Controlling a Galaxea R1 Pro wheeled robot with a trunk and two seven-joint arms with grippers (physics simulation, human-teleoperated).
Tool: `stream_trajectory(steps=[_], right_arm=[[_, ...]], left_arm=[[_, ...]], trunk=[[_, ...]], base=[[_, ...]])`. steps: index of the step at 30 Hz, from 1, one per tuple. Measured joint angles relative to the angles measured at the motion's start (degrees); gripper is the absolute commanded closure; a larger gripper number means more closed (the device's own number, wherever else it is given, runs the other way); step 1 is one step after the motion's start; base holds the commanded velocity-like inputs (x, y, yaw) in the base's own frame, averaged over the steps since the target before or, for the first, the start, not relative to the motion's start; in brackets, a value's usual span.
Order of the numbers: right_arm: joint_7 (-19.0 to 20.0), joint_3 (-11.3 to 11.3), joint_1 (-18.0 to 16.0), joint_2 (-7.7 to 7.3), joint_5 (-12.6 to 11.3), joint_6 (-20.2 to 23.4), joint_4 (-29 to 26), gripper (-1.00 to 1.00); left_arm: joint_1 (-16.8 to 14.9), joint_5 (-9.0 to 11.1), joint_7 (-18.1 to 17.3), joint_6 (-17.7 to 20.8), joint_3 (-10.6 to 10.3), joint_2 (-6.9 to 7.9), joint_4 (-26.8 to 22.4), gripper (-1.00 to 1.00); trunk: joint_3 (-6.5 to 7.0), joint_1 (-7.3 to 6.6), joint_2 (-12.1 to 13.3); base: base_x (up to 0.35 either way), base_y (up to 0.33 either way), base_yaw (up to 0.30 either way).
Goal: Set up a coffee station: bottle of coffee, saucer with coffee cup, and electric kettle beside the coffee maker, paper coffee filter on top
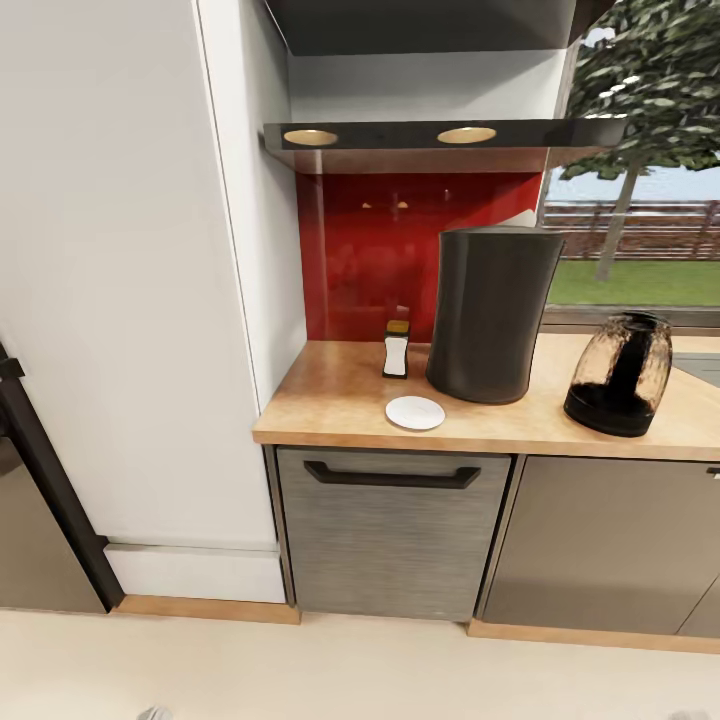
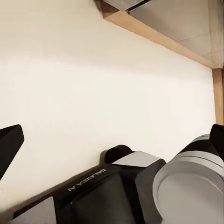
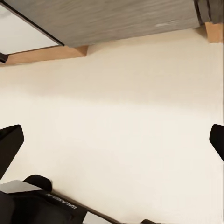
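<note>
head view: the long light beige wood-grain desk (image 1: 330, 395) with a wood-coloured edge carries four things. the tall matte dark-grey, slightly waisted coffee maker (image 1: 492, 312) stands upright near the red back wall (image 1: 360, 255). just beside it, toward the white tall cabinet (image 1: 130, 280), stands the small dark bottle of coffee (image 1: 397, 349) with a white label and golden-brown cap, upright and apart from the cylinder. in front of the bottle, near the desk's front edge, the small round plain white saucer (image 1: 415, 412) lies flat with nothing on it, close to the coffee maker's base; contact cannot be told. on the coffee maker's other side, apart from it, sits the rounded clear-glass electric kettle (image 1: 620, 375) with a black base and dark lower half. below the desk is a grey brushed-metal drawer front (image 1: 390, 540) with a dark handle.

left wrist view: the left gripper (image 2: 112, 140) hangs over the pale cream floor (image 2: 93, 84), its jaws spread wide and holding nothing.

right wrist view: the right gripper (image 3: 112, 140) likewise shows jaws spread wide, empty, over the same floor below the grey cabinet fronts.
</note>
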Motion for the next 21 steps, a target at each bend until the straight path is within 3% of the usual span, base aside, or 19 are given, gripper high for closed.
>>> stream_trajectory(steps=[7, 13, 21], right_arm=[[-3.57, -1.76, 0.03, 0.04, 0.24, -0.81, 2.74, -1.00], [-4.07, -2.02, 0.69, 0.03, 0.18, -4.73, 5.05, -1.00], [-4.04, -2.06, 1.49, 0.14, 0.12, -6.62, 5.79, -1.00]], left_arm=[[0.00, 0.00, 0.10, -0.01, 1.63, -0.34, 2.12, -1.00], [-0.01, 0.00, 0.23, 0.07, 2.01, -1.09, 4.38, -1.00], [-0.02, 0.00, 0.27, 0.09, 2.19, -1.68, 5.22, -1.00]], trunk=[[0.00, 0.00, 0.00], [0.00, 0.00, 0.00], [0.22, 0.00, 0.00]], base=[[0.000, 0.000, 0.000], [0.000, 0.000, -0.015], [0.003, -0.001, -0.162]])
